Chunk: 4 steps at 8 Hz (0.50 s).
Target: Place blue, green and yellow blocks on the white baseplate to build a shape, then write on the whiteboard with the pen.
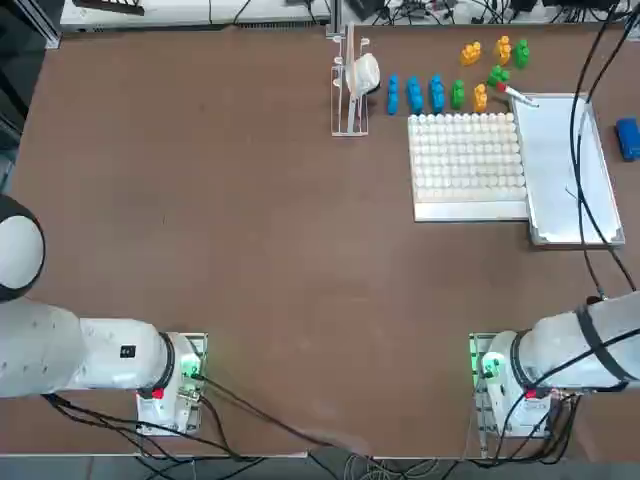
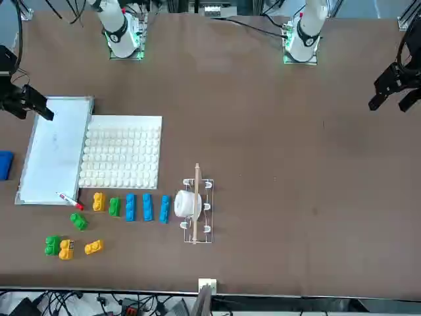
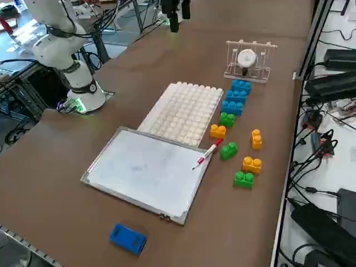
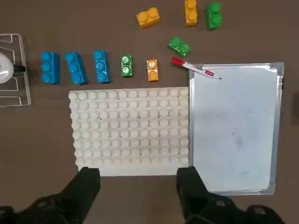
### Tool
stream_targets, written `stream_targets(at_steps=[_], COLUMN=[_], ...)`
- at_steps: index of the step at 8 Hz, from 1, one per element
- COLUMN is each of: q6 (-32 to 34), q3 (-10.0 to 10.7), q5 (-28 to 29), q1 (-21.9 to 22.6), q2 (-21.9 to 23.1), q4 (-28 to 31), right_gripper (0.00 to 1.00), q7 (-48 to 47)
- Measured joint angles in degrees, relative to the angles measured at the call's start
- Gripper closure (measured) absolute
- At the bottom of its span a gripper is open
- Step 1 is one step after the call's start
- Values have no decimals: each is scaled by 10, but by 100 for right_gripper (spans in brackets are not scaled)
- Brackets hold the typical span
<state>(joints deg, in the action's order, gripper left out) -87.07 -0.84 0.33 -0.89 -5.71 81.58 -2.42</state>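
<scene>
Nearest your wrist camera sat the right gripper (image 4: 138, 184), its two dark fingers (image 4: 86, 184) spread wide apart and holding nothing, hovering high over the near edge of the white baseplate (image 4: 131, 128). You had the whiteboard (image 4: 233, 130) lying flush against one side of that plate, with the pen (image 4: 194, 68) resting slantwise across its far corner, red cap poking off the frame. Beyond the baseplate you could see a row of three blue blocks (image 4: 74, 67), one green block (image 4: 126, 66) and one yellow block (image 4: 152, 70); more yellow and green bricks (image 4: 179, 45) lay scattered farther out. A blue pad (image 3: 128, 238) sat apart from the whiteboard.
</scene>
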Motion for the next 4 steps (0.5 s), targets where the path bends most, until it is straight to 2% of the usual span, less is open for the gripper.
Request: stream_targets(at_steps=[4], q6=[5], q3=[-2], q5=[0], q1=[5], q2=[-7], q4=[3], right_gripper=[0], q7=[0])
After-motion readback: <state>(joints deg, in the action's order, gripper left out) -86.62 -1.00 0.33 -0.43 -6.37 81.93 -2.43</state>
